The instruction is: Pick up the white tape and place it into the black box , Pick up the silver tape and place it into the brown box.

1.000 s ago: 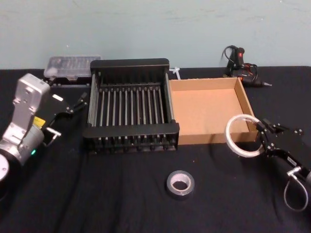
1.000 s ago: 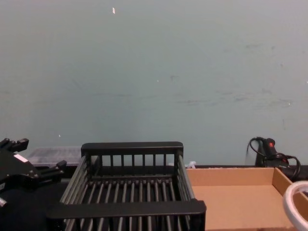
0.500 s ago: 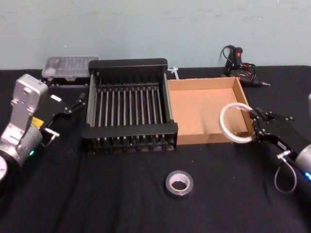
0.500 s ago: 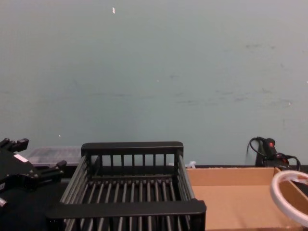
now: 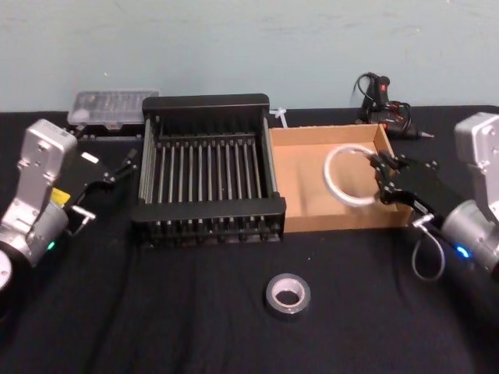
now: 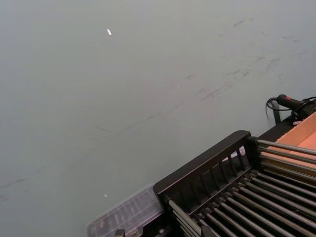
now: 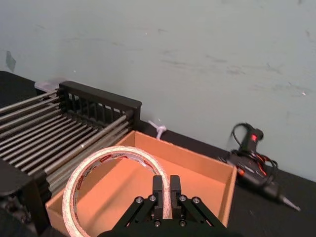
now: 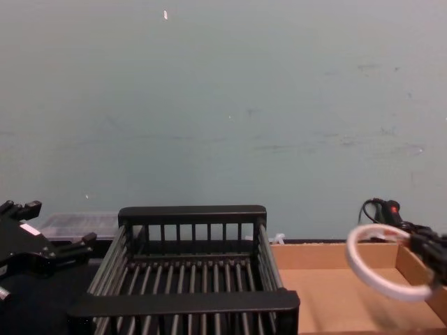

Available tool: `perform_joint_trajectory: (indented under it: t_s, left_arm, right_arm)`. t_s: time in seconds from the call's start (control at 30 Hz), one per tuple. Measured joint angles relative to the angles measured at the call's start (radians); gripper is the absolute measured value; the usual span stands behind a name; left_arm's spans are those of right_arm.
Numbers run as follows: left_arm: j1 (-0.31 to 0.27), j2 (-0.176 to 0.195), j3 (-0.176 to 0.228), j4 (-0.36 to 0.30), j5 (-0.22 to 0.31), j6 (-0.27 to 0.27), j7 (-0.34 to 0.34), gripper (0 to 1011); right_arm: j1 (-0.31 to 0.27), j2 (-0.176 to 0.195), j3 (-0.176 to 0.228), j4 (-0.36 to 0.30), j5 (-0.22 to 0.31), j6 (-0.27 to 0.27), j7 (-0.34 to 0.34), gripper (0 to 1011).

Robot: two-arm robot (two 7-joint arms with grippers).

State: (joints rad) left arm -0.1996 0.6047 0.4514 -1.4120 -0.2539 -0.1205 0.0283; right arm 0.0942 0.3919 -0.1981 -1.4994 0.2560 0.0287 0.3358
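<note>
My right gripper is shut on the rim of the white tape, a thin whitish ring with red marks on its core. The ring hangs tilted in the air over the right half of the brown box; from the chest it shows as the white tape above the cardboard. The black box stands just left of the brown box. The silver tape lies flat on the black cloth in front of both boxes. My left gripper rests open left of the black box.
A clear plastic case sits behind the black box at the back left. A black glue gun with its cable lies behind the brown box. The teal wall closes off the table's far edge.
My right gripper has carried the white tape to the left, from beside the brown box's front right corner to above its inside. The left arm has stayed put.
</note>
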Motion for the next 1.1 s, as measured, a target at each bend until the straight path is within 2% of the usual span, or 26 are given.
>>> perform_joint_trajectory:
  t_s: [0.33, 0.6, 1.1]
  left_arm:
    - [0.0, 0.0, 0.0, 0.0, 0.0, 0.0, 0.0, 1001]
    - [0.0, 0.0, 0.0, 0.0, 0.0, 0.0, 0.0, 1001]
    - [0.0, 0.0, 0.0, 0.0, 0.0, 0.0, 0.0, 1001]
  right_arm:
    - [0.093, -0.054, -0.058, 0.066, -0.03, 0.006, -0.002, 93]
    - [0.161, -0.107, -0.091, 0.129, -0.044, 0.004, -0.01, 94]
    - [0.264, -0.17, -0.141, 0.226, -0.084, -0.01, -0.013, 94]
